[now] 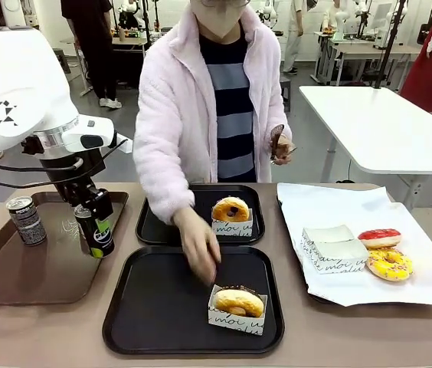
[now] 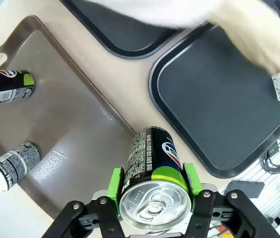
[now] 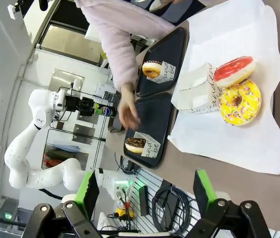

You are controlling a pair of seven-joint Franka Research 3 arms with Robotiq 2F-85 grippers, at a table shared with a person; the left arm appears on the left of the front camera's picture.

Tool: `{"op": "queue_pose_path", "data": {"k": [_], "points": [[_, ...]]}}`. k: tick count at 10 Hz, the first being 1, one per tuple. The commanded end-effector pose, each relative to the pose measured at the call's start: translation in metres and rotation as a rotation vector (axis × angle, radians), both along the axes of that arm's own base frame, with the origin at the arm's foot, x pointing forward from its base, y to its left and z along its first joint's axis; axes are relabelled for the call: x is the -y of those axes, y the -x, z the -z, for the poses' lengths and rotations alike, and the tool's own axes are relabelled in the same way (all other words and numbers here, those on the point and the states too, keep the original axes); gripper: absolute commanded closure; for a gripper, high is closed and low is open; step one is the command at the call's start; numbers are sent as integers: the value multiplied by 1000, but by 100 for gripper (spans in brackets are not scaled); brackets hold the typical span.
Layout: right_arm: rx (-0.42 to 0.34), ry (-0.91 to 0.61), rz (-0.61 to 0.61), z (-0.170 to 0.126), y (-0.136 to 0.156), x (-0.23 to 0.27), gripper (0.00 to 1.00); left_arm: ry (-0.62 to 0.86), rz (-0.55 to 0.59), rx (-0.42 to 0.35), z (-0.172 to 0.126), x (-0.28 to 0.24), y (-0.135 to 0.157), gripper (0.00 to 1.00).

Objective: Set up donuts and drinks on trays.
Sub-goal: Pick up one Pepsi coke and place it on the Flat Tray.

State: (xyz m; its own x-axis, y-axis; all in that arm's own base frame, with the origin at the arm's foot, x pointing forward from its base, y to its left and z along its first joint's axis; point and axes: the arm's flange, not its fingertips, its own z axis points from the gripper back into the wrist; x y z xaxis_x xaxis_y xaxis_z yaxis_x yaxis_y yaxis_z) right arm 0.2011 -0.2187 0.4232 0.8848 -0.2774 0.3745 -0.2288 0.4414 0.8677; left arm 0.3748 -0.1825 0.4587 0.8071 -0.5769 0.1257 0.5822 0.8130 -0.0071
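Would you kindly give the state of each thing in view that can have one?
Left gripper: jaws shut on soda can.
Right gripper: jaws open, empty.
That soda can: upright, tab unopened.
Near black tray: one sleeved donut, no can.
Far black tray: one sleeved donut, no can.
Red donut: unsleeved, on white paper.
Yellow donut: unsleeved, on white paper.

Left arm (image 1: 17, 84) comes in from the left, wrist pointing down. Left gripper (image 2: 152, 184) is clamped on an upright soda can (image 2: 150, 153), a green pad on each side near its top. Right gripper (image 3: 146, 194) is held above the table, jaws wide apart with nothing between them
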Motion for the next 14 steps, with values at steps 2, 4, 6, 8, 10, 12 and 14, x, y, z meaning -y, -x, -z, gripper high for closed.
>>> {"op": "queue_pose_path", "data": {"k": [2,4,6,8,10,12,14], "points": [[17,-11,-3,0,0,1,0,0,0,0,0,0,0,42],[17,-11,-3,0,0,1,0,19,-19,32,-3,23,-25,42],[17,-11,-3,0,0,1,0,-26,-41,37,-1,54,-53,42],[17,-11,-3,0,0,1,0,-20,-75,29,4,81,-89,42],[17,-11,-3,0,0,1,0,-37,-116,64,18,100,-118,42],[17,-11,-3,0,0,1,0,-39,-122,92,33,120,-141,42],[17,-11,-3,0,0,1,0,-26,-152,71,55,133,-148,42]]}}
